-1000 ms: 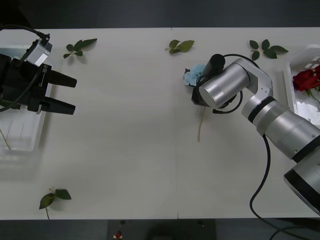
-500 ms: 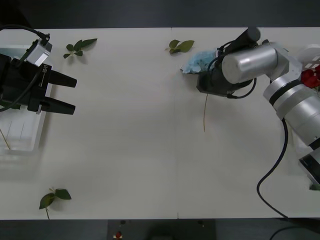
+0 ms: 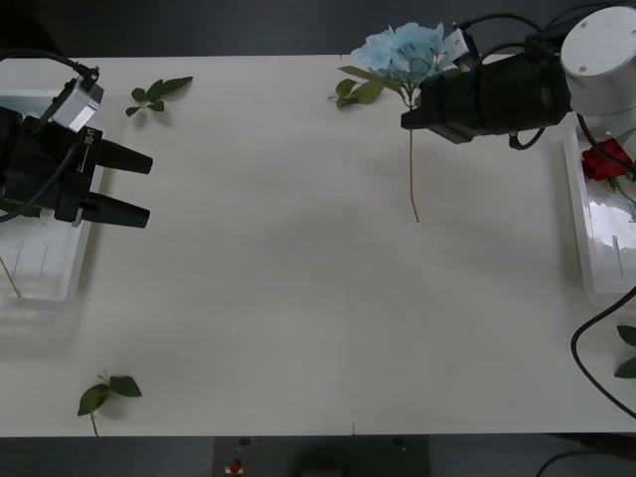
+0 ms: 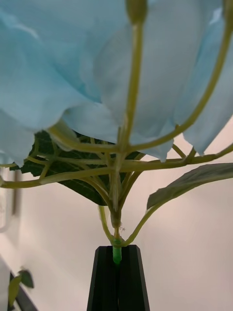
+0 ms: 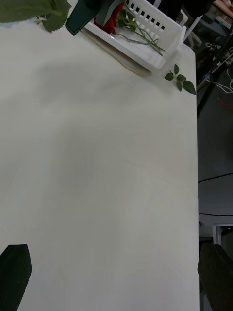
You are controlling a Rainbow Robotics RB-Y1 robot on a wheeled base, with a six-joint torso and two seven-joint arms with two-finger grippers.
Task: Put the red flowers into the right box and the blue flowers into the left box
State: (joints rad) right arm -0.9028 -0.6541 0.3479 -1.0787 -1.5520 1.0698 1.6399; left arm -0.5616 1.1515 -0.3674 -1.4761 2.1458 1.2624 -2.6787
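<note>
My right gripper (image 3: pixel 410 111) is shut on the stem of a pale blue flower (image 3: pixel 401 48), held above the table's far edge. The thin stem (image 3: pixel 412 184) hangs down toward me. In the right wrist view the black fingers (image 4: pixel 104 277) clamp the green stem just under the blue flower's petals (image 4: pixel 73 63) and a leaf (image 4: pixel 191 180). Red flowers (image 3: pixel 607 159) lie in the right box (image 3: pixel 596 253) at the table's right edge; the left wrist view also shows the right box (image 5: pixel 160 46) and red flowers (image 5: pixel 112 17). My left gripper (image 3: pixel 137 185) stands open beside the left box (image 3: pixel 48 266).
Loose green leaf sprigs lie at the far left (image 3: pixel 159 94), the far middle (image 3: pixel 360 91), the near left (image 3: pixel 109 391) and the near right edge (image 3: pixel 628 350). A black cable (image 3: pixel 586 348) loops off the right arm.
My right gripper has risen from the table with the blue flower and swung right and toward the far edge. The stem now hangs free. The left arm has stayed still.
</note>
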